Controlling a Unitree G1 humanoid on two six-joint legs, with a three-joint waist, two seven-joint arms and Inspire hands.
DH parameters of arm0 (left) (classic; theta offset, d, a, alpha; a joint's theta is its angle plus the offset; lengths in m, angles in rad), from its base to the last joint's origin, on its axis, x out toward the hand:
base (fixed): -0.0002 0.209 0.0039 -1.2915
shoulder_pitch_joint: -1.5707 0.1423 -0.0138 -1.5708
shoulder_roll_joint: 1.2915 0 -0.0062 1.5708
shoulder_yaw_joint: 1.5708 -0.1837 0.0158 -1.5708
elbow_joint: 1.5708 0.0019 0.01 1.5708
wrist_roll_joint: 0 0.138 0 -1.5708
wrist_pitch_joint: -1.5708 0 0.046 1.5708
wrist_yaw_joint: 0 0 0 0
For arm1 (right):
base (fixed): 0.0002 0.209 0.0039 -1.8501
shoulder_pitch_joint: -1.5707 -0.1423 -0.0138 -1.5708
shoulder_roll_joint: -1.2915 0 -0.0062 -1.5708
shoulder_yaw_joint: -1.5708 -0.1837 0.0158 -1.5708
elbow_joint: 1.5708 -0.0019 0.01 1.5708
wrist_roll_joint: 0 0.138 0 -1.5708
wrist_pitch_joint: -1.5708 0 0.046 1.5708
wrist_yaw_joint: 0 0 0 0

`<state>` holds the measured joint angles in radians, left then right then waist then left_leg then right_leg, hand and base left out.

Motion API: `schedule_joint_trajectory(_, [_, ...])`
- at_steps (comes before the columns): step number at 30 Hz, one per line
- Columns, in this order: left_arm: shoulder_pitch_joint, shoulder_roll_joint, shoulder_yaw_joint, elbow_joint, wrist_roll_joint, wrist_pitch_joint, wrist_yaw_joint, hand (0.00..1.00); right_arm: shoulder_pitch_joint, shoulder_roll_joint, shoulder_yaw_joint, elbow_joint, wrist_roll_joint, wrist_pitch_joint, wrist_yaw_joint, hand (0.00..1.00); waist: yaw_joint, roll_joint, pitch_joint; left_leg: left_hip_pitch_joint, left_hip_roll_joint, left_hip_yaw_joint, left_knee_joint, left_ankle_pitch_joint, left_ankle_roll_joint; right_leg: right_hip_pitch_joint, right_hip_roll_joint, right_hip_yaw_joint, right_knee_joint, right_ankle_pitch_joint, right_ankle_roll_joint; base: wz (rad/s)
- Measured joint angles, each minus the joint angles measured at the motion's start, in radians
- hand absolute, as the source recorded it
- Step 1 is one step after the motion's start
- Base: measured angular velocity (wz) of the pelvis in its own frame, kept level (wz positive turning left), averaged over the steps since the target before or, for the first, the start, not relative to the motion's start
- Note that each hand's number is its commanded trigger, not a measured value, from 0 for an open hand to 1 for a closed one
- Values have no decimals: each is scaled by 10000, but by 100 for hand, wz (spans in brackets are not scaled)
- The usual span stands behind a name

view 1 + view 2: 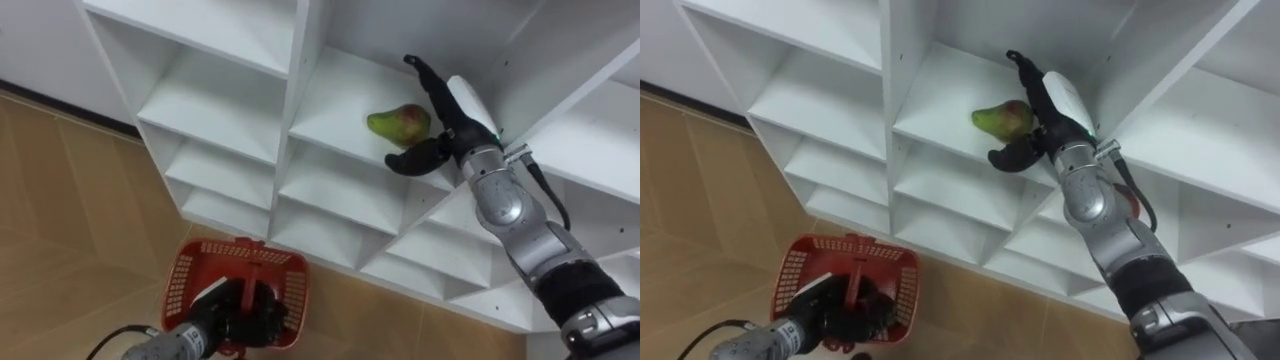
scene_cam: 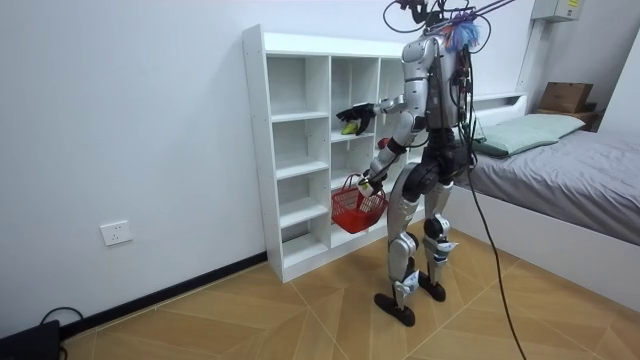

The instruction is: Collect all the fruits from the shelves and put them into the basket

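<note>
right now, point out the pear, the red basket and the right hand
pear (image 1: 400, 124), left eye view, middle of its green-red body
red basket (image 1: 183, 283), left eye view, its left mesh wall
right hand (image 1: 458, 112), left eye view, back of the hand

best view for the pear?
Left eye view: the pear lies large and clear on the closet shelf, right hand beside it. Right eye view shows the pear nearly as well; room view, a small speck.
</note>
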<state>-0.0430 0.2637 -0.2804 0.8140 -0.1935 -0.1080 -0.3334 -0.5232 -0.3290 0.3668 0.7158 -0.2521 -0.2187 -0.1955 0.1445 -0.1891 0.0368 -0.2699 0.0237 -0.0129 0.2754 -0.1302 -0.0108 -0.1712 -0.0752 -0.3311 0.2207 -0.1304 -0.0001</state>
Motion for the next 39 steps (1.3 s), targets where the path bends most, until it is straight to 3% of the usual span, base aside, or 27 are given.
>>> schedule_joint_trajectory(26, [-77, -15, 321, -76, 122, 29, -11, 100, -613, -201, -82, 639, -51, 15, 127, 0, 38, -79, 44, -312, -6, -54, 3, 17, 9, -244, 2, -35, 11, 3, -3, 0])
schedule_joint_trajectory(39, [-60, -7, 287, 56, 144, 344, -16, 100, -652, -209, -262, 1094, 1288, 153, 1290, 0, 254, -51, 66, -199, 2, -39, -69, 103, 0, -169, 15, -25, 16, 42, -34, 0])
